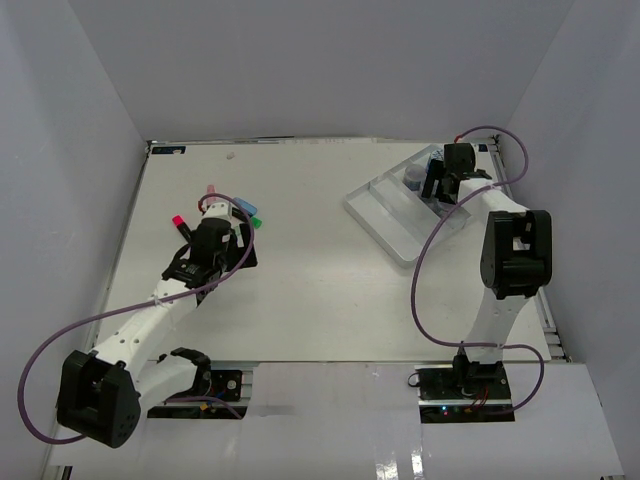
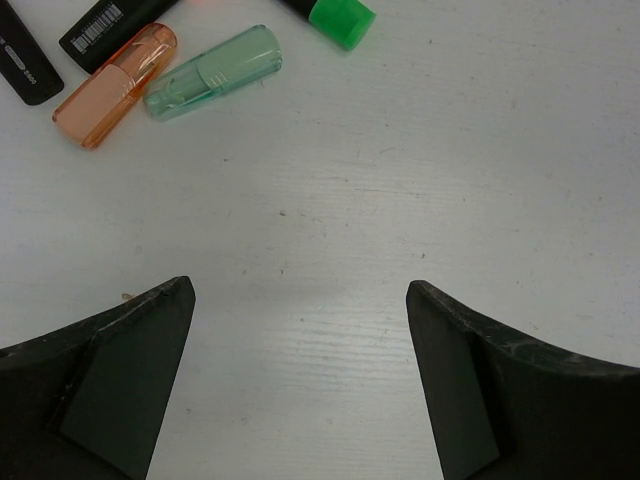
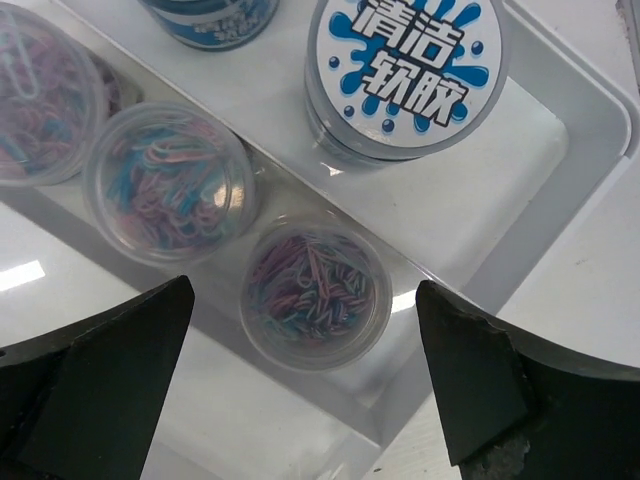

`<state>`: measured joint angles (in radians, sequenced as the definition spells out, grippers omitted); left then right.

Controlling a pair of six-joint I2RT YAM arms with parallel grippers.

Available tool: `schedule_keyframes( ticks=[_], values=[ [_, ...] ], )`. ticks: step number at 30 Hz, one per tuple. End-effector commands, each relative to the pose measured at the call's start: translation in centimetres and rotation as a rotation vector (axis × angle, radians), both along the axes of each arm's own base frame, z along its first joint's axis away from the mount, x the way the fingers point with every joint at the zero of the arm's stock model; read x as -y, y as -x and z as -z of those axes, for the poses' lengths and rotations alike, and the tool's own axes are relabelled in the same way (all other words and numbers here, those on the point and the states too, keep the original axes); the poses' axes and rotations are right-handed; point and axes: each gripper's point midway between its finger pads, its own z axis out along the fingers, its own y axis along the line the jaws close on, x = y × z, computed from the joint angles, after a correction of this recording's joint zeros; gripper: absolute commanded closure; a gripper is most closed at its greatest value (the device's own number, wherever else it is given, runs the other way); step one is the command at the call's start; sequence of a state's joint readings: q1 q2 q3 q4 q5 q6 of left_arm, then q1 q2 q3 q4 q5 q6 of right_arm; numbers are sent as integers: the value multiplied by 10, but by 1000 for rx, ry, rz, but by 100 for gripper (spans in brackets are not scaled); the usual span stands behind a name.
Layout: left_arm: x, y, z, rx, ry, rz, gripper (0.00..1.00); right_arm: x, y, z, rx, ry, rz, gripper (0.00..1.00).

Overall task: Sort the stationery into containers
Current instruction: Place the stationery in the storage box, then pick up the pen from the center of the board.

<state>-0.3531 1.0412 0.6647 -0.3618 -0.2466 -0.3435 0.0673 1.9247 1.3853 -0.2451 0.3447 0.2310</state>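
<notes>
While our right gripper hangs wide open over jars already in the tray, we judge the markers near our wide, empty left gripper unsorted on the table.

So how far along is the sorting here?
Done: small round clear jars of coloured paper clips and blue-white-lidded jars sit in adjacent compartments of the white plastic tray. In hand: nothing; left end effector and right end effector are open. Left: stubby orange-capped marker and pale-green-capped marker lie on the table.
</notes>
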Motion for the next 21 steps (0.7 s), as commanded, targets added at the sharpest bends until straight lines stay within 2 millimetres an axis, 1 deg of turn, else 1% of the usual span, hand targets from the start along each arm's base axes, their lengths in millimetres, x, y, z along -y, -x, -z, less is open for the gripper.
schedule_keyframes(
  ticks=[1,2,3,4,5,7,8,9,10,11,12,13,14,15,16,17,18,19,20,21],
  values=[
    [-1,-7,-11,30,14,-11,2,-7,4,-59,116,-26,-49,2],
    [-3,-7,-8,20,12,-22,2,-9,10,-66,131,-29,-63,2],
    [-7,-8,-8,18,19,-55,2,-17,16,-90,188,-45,-96,2],
    [-10,-8,-5,7,23,-83,2,-21,20,-99,218,-54,-116,2],
    [-19,-9,-2,-23,32,-149,2,-31,31,-116,263,-66,-160,2],
    [-30,-11,1,-41,33,-205,2,-41,46,-129,297,-82,-199,3],
    [-37,-13,3,-54,32,-232,2,-52,56,-127,303,-103,-241,3],
    [-49,-19,-2,-43,46,-279,2,-57,66,-147,359,-117,-267,4],
    [-54,-22,-3,-42,57,-296,2,-64,70,-155,395,-137,-291,4],
    [-61,-27,-5,-33,61,-321,2,-73,81,-147,392,-168,-313,5],
    [-75,-31,0,-47,53,-369,2,-85,92,-161,439,-215,-366,6],
    [-82,-38,-5,-38,60,-397,2,-93,98,-163,456,-245,-399,7],
    [-87,-43,-5,-41,63,-420,2,-105,103,-169,487,-280,-446,8],
    [-98,-48,6,-75,62,-457,2,-116,116,-167,490,-324,-490,9],
    [-100,-57,0,-66,71,-469,2,-122,121,-166,491,-341,-510,10],
    [-105,-63,0,-63,74,-495,2,-135,126,-171,521,-357,-558,10],
    [-112,-67,11,-89,63,-523,2,-138,133,-166,516,-361,-571,10],
    [-118,-76,5,-70,71,-547,2,-141,137,-165,514,-366,-582,10],
    [-134,-79,7,-74,84,-601,2,-146,143,-159,503,-376,-603,10],
    [-141,-86,12,-79,82,-621,2,-149,147,-157,499,-375,-620,10]
  ],
)
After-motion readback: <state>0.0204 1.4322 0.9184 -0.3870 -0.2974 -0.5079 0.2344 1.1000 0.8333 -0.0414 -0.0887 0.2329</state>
